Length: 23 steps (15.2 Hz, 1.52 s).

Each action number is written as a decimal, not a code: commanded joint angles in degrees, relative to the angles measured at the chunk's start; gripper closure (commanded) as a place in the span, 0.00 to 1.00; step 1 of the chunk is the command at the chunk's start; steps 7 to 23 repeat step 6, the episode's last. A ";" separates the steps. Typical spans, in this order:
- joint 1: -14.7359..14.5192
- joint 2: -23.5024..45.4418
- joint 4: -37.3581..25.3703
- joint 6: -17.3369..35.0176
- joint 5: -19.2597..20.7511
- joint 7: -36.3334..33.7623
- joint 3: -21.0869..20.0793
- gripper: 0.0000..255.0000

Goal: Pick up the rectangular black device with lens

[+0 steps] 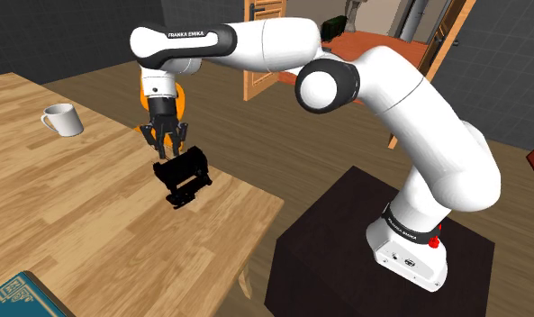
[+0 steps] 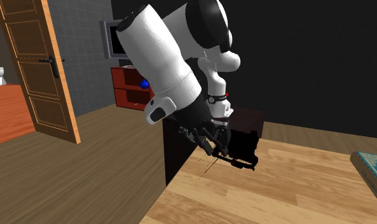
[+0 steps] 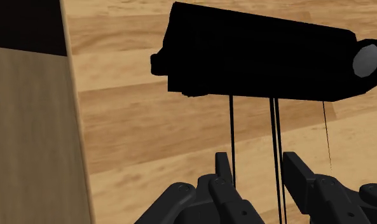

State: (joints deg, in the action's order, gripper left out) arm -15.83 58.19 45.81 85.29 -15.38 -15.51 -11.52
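Wooden planks of the table (image 1: 58, 207) are running under the rectangular black device (image 1: 184, 177), which is lying near the table's edge, just beyond the fingertips of the gripper (image 1: 166, 140) and not yet between them. Seen from the wrist, the fingers (image 3: 224, 170) are standing apart, with only thin dark lines (image 3: 232, 127) from the device passing between them. I'd say the hand needs lowering until the pads are straddling the body's narrow sides, clear of the lens (image 3: 366, 58), before closing. The lettering (image 1: 188, 36) on the arm (image 1: 274, 45) is reading FRANKA EMIKA.
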 commanded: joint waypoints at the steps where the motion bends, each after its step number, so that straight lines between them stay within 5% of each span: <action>1: 0.01 -0.34 -0.90 -1.17 -0.03 -0.41 -0.08 1.00; 23: -0.09 -0.20 -3.51 -3.49 -0.03 -1.24 -0.23 1.00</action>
